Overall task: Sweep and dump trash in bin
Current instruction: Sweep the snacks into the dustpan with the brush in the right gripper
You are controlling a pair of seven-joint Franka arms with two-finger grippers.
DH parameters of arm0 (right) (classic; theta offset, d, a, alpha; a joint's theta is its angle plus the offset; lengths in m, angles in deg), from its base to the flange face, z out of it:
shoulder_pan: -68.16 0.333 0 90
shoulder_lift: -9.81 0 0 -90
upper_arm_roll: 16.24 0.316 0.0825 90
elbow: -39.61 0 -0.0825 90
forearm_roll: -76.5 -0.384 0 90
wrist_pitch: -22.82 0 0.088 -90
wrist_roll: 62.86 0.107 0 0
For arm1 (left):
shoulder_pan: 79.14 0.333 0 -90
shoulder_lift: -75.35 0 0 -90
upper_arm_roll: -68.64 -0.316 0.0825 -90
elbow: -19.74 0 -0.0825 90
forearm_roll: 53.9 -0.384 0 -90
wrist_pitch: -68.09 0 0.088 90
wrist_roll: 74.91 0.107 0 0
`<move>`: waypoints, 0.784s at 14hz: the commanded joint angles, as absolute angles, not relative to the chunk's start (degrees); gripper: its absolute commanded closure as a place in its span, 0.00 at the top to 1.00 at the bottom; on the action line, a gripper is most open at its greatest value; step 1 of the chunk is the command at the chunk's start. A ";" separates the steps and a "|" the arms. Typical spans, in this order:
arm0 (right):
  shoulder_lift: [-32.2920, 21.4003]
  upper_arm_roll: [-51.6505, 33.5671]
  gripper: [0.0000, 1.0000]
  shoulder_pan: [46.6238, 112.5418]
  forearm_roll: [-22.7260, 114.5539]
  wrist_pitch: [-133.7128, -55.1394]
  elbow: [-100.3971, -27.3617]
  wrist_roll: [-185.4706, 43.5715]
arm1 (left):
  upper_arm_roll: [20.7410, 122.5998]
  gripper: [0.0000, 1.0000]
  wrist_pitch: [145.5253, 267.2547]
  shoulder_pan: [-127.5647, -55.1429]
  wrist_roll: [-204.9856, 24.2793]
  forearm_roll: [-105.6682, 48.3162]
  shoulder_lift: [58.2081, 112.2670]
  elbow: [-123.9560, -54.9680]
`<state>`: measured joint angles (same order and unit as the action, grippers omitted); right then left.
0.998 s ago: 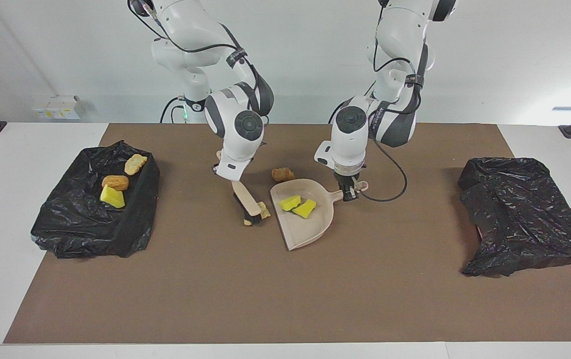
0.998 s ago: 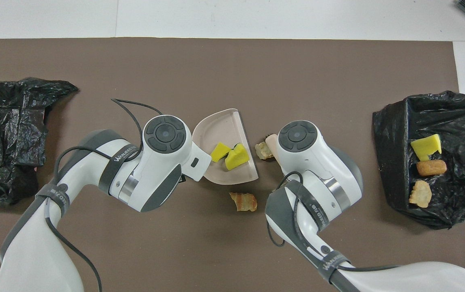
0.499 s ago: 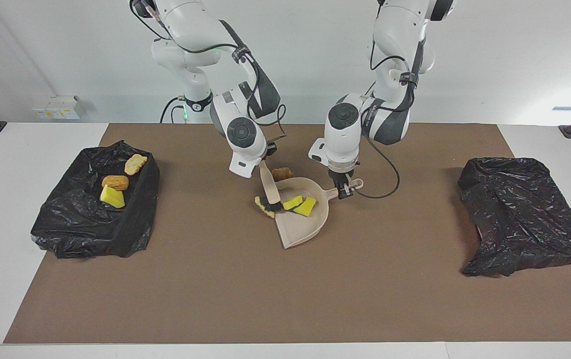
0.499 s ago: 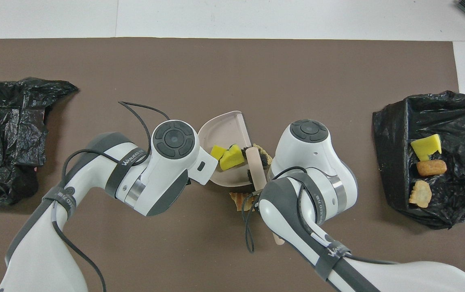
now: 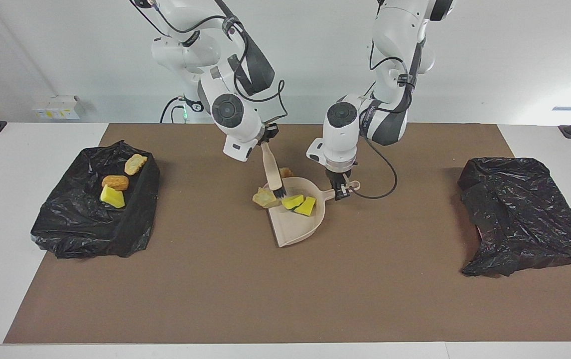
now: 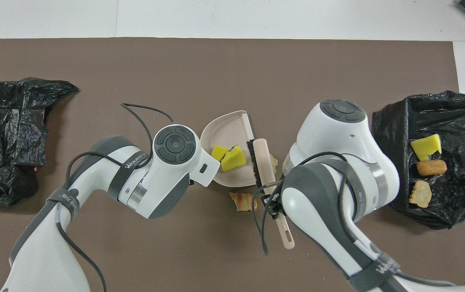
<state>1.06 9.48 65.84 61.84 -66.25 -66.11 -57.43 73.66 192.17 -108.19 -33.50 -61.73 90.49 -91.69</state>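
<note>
A beige dustpan (image 5: 296, 227) (image 6: 224, 129) lies mid-mat with two yellow trash chunks (image 5: 299, 204) (image 6: 228, 155) in it. My left gripper (image 5: 341, 192) is shut on its handle. My right gripper (image 5: 267, 141) (image 6: 271, 205) is shut on the beige brush (image 5: 271, 169) (image 6: 261, 162), whose black bristles hang at the pan's mouth. A tan lump (image 5: 264, 198) (image 6: 274, 161) sits against the mouth's edge, under the bristles. A brown lump (image 5: 286, 172) (image 6: 243, 201) lies on the mat beside the pan, nearer to the robots. The black-lined bin (image 5: 133, 229) (image 6: 390, 121) holds three scraps.
A crumpled black bag (image 5: 519, 214) (image 6: 5, 134) lies at the left arm's end of the brown mat (image 5: 285, 289). The bin stands at the right arm's end. A black cable (image 5: 385, 179) loops from the left wrist beside the dustpan's handle.
The right gripper swept the brush toward the dustpan, pushing the tan lump to its mouth, then rose and tipped the brush more upright. The dustpan shifted slightly toward the right arm's end.
</note>
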 commanded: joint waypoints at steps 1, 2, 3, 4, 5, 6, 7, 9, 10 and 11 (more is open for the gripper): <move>0.05 9.86 0.00 63.68 74.77 -66.11 -65.23 -60.12 | 73.04 0.00 193.52 -109.28 -30.47 -61.63 89.94 -93.21; -0.21 9.86 0.00 63.41 78.23 -66.99 -66.64 -62.31 | 73.04 0.00 193.51 -108.76 -27.57 -61.63 89.94 -93.20; -1.08 9.77 0.00 63.24 80.18 -68.83 -69.00 -63.64 | 72.86 0.00 193.17 -108.76 -26.15 -61.90 89.86 -93.20; -1.44 9.77 0.00 63.15 83.07 -72.68 -72.42 -64.18 | 72.77 0.00 192.21 -108.84 -25.87 -64.16 89.77 -93.03; -1.79 9.77 0.00 63.24 84.31 -75.85 -74.97 -64.09 | 72.86 0.00 190.98 -109.54 -26.13 -68.01 89.51 -92.42; -2.23 9.95 0.00 63.24 83.89 -78.23 -76.83 -63.83 | 73.04 0.00 189.57 -109.72 -27.00 -68.57 89.33 -91.98; -2.41 10.04 0.00 63.76 83.10 -78.69 -77.45 -63.48 | 73.21 0.00 189.21 -109.72 -27.79 -68.58 89.33 -91.97; -2.41 10.04 0.00 64.20 75.32 -79.66 -78.68 -63.39 | 73.30 0.00 188.94 -109.72 -28.50 -68.49 89.15 -92.32; -2.32 10.12 0.00 64.38 70.31 -79.22 -78.78 -63.30 | 73.39 0.00 189.12 -109.72 -29.63 -68.49 89.15 -92.41; -2.06 10.21 0.00 64.90 67.57 -79.05 -78.87 -63.13 | 73.39 0.00 189.29 -109.72 -29.91 -68.32 89.15 -92.41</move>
